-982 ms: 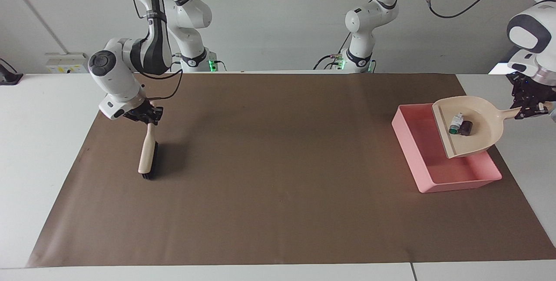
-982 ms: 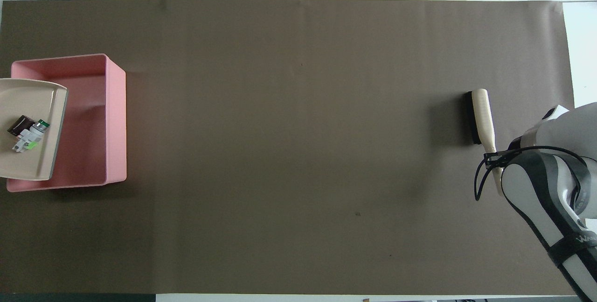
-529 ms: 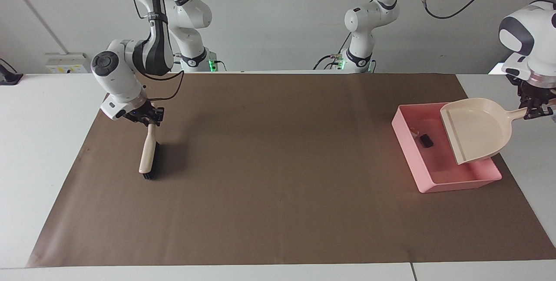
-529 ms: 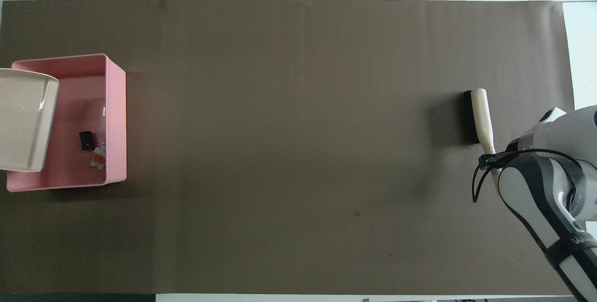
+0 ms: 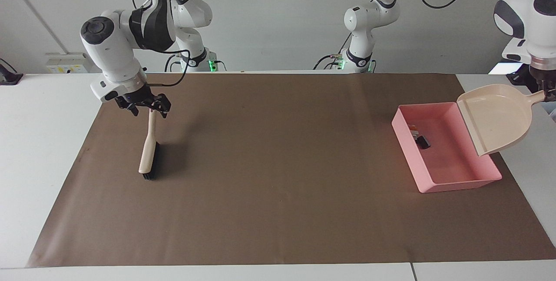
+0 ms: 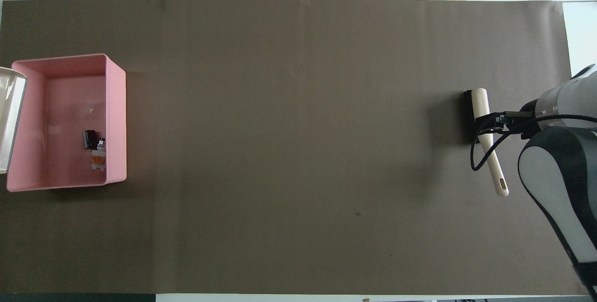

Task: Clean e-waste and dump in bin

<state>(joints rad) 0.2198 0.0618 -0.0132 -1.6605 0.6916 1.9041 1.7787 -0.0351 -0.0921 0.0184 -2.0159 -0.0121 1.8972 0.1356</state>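
The pink bin (image 5: 460,183) stands on the brown mat at the left arm's end; it also shows in the overhead view (image 6: 116,120). The e-waste lies inside it: the small black block (image 5: 424,142) (image 6: 89,138) and the white piece (image 5: 413,131) (image 6: 98,157) beside it. My left gripper (image 5: 543,92) is shut on the handle of the beige dustpan (image 5: 499,118), held tilted and empty over the bin's edge. My right gripper (image 5: 147,106) is open, just above the handle of the beige brush (image 5: 147,155) (image 6: 485,129), which rests on the mat.
The brown mat (image 5: 278,163) covers most of the white table. The dustpan's edge shows at the overhead view's border (image 6: 7,120). The right arm's body (image 6: 559,185) hangs over the mat corner nearest the robots at its own end.
The left gripper tipped the dustpan and both bits slid into the bin; the dustpan then moved up and off toward the left arm's end. The right gripper let go of the brush and rose.
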